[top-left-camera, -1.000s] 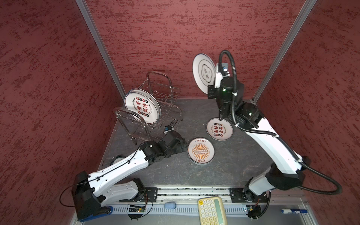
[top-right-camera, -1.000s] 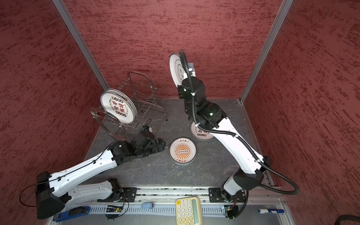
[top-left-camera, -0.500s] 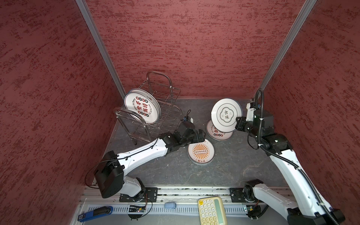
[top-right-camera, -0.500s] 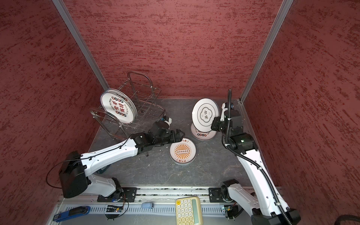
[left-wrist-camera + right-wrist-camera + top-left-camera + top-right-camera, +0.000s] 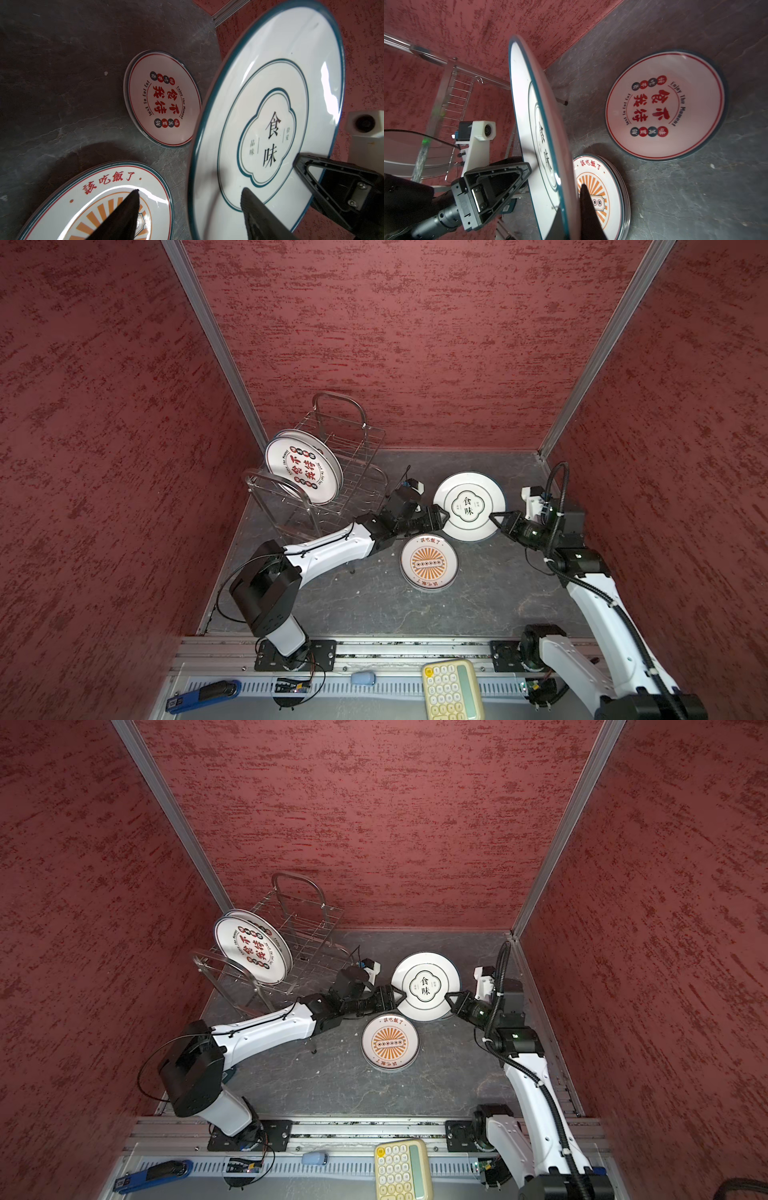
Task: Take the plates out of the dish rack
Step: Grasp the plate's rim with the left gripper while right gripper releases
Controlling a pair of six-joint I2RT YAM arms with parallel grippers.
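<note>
Lowered glossy teal-rimmed plate: right hand pinches it, left hand gapes astride its rim

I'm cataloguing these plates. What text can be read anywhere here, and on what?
"食味": white teal-rimmed round plate.
"食不我待", "Enjoy The Moment", "Just To Eat Eat": white red-ringed plate lying flat.
"該吃飯了": white orange-sunburst plate.
Too small to read: small side characters, coloured dots, keys of the cream calculator.
</note>
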